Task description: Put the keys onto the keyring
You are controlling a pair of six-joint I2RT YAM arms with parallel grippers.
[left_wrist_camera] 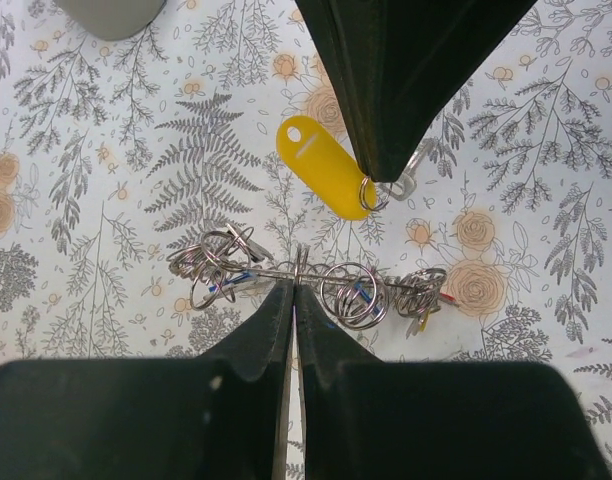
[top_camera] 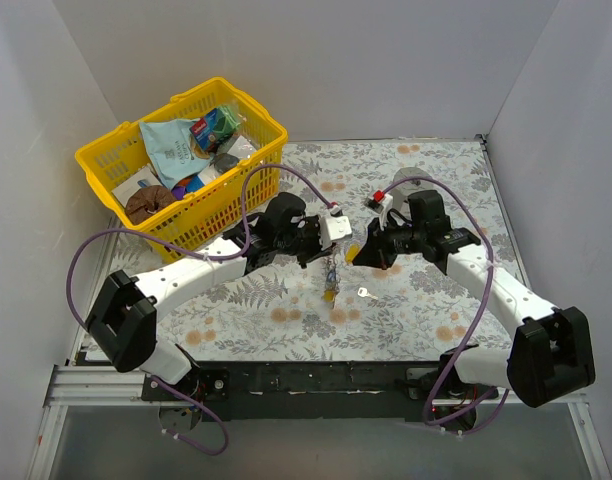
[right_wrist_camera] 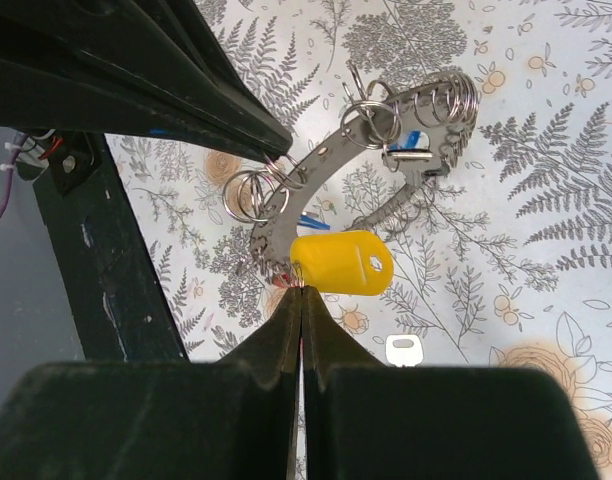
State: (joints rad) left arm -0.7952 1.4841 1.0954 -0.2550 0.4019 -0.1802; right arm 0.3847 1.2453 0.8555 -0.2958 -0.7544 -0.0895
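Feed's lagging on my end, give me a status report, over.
Left tool shut on keyring. Right tool shut on yellow tag, tag near the keyring. Silver key lies loose, clear of both tools.

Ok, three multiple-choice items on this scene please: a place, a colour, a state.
1. Where is the loose silver key? A basket B end effector C table
2. Colour of the tag at the right end effector? A yellow B red C blue
3. The left end effector is: A open B shut on the keyring C unseen
Answers: 1C, it lies on the table; 2A, yellow in both wrist views; 3B, its fingers pinch the keyring.
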